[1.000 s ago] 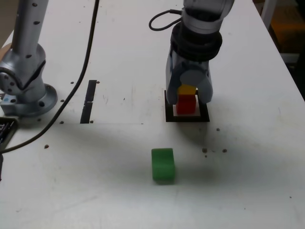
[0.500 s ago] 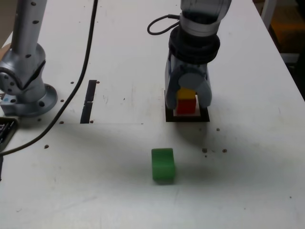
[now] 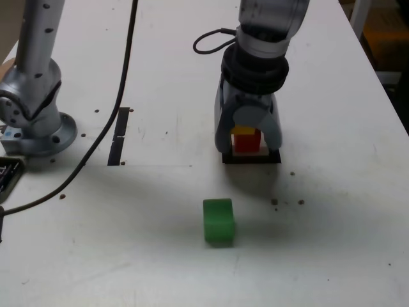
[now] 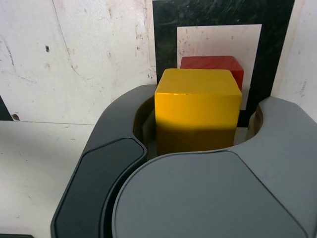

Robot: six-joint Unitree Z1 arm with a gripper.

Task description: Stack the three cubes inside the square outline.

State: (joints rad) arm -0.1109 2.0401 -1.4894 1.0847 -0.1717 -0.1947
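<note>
Nearest the camera in the exterior view, the green cube sits alone on the white table, well apart from the other two and from the gripper, with bare tabletop on every side of it. Farther back, the square outline holds the red cube on its white centre, and the yellow cube sits on top of the red one (the wrist view shows the yellow cube covering most of the red cube, whose far edge peeks out behind it). The gripper points down over this pair, its two fingers straddling the stack, one on each side; the jaws stand parted, with a sliver of gap visible at each side of the yellow cube in the wrist view, so nothing is clamped. The black frame leaves only a narrow white margin around the stack. Beyond and toward the exterior view's left, thin black strip marks, a dark cable and the arm's base occupy the table.
</note>
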